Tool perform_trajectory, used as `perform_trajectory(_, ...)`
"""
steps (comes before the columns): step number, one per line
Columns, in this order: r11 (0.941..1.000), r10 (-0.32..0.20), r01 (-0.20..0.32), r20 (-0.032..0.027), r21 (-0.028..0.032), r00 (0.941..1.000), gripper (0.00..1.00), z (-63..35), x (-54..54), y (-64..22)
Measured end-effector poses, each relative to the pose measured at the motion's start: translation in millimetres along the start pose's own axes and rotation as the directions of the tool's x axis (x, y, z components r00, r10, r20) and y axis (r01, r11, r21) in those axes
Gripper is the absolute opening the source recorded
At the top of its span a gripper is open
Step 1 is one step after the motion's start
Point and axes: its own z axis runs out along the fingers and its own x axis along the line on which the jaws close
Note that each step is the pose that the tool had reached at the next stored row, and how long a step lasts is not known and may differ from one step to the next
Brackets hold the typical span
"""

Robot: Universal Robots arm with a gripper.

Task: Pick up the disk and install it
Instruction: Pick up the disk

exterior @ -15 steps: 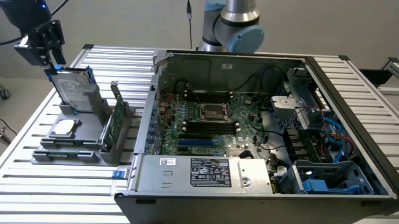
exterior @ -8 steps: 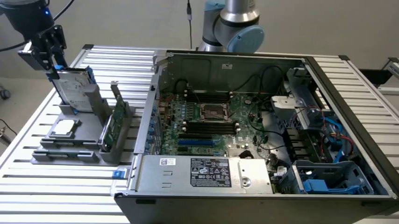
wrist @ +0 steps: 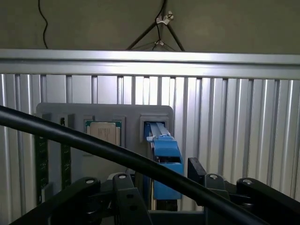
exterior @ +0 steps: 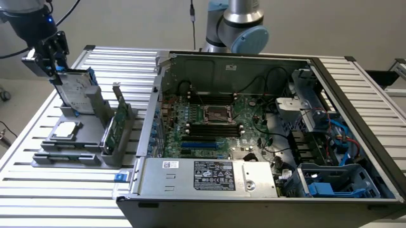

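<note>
Hovering at the pick-up step, that's my read: the black two-fingered gripper (exterior: 49, 59) hangs at the exterior view's left, well apart from the big open black-and-silver computer case (exterior: 228, 71) where the install has to end.

Everything sits on the ribbed aluminium table (exterior: 57, 190). Beside the case is the grey plastic holding rack (exterior: 89, 128), and upright in its slot stands the silver-grey rectangular disk with the blue carrier frame (exterior: 75, 88).

The wrist view looks down the disk's blue edge (wrist: 164, 150). The gripper (wrist: 161, 176) has its jaws apart, straddling that top edge, nothing clamped yet.

The grip, I'd judge, calls for a square close on the flat faces, then a straight lift out of the slot.

In the same rack, the thin green circuit card (exterior: 113, 128) stands just beside the disk, close enough to clip if the lift tilts. The small square silver chip (exterior: 66, 129) lies flat nearby. A black cable (wrist: 93, 145) crosses in front of the wrist camera, hiding part of the fingers.
</note>
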Motion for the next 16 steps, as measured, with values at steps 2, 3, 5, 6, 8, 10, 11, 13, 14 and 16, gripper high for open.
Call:
perform_trajectory(2,1.0,0.0,0.0,0.0,-0.0005,1.0,0.54,3.3,-0.1,0.9)
perform_trajectory(3,1.0,0.0,0.0,0.0,-0.001,1.0,0.54,4.6,0.0,1.4)
perform_trajectory(5,1.0,0.0,0.0,0.0,-0.0021,1.0,0.54,6.8,-0.2,2.0)
perform_trajectory(6,1.0,-0.001,0.001,0.0,-0.003,1.0,0.54,7.7,-0.4,2.2)
perform_trajectory(8,1.0,-0.001,0.001,-0.0001,-0.0046,1.0,0.54,9.1,-1.2,2.3)
perform_trajectory(10,1.0,-0.001,0.001,0.0,-0.0055,1.0,0.54,10.0,-2.2,2.2)
perform_trajectory(11,1.0,-0.002,0.002,0.0,-0.0057,1.0,0.54,10.3,-2.7,2.2)
perform_trajectory(13,1.0,-0.002,0.002,0.0,-0.006,1.0,0.54,11.0,-3.3,2.2)
perform_trajectory(14,1.0,-0.002,0.002,-0.0001,-0.0061,1.0,0.54,11.2,-3.5,2.3)
perform_trajectory(16,1.0,-0.002,0.002,-0.0001,-0.0061,1.0,0.54,12.0,-3.6,2.5)
